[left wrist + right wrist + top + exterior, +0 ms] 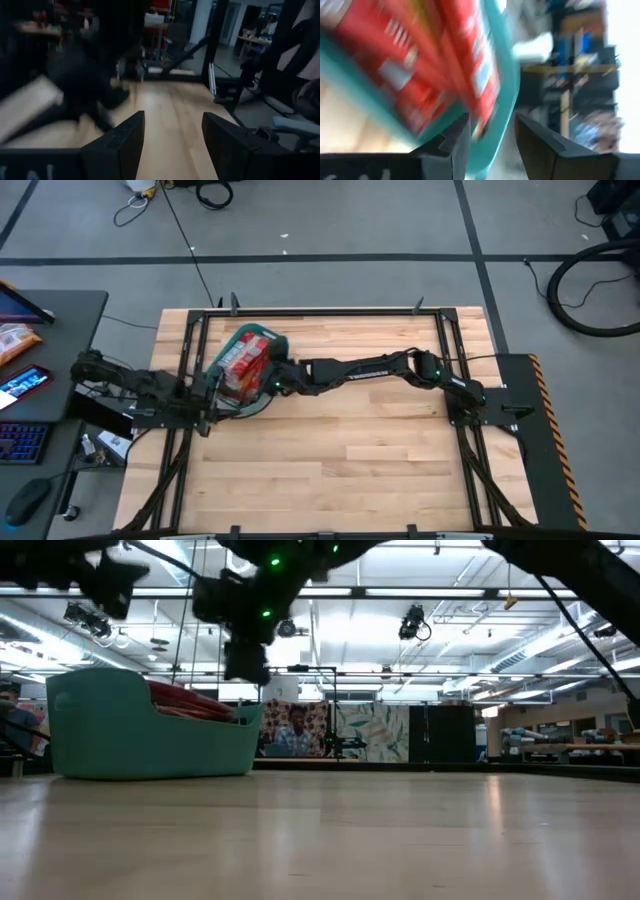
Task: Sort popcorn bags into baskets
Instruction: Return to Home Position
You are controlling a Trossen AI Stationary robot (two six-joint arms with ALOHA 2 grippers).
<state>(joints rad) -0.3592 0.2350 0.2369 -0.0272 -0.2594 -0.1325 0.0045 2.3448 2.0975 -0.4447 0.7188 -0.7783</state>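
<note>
Well, both arms were empty-handed, one basket full of red.
The right arm reached long across the table [350,470], its right gripper [492,134] hovering over the edge of the single teal basket [150,735], fingers parted around nothing. The left arm sat folded at the table's left side, left gripper [172,137] likewise spread and empty. Popcorn bags [240,362] lay heaped in the basket; I could not count them.

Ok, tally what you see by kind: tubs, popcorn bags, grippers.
Teal tub: 1
Grippers: 2, the left gripper and the right gripper, both with fingers open
Red popcorn bags: heaped in the tub, overlapping, so I cannot tell the count
Total countable: 3
</note>
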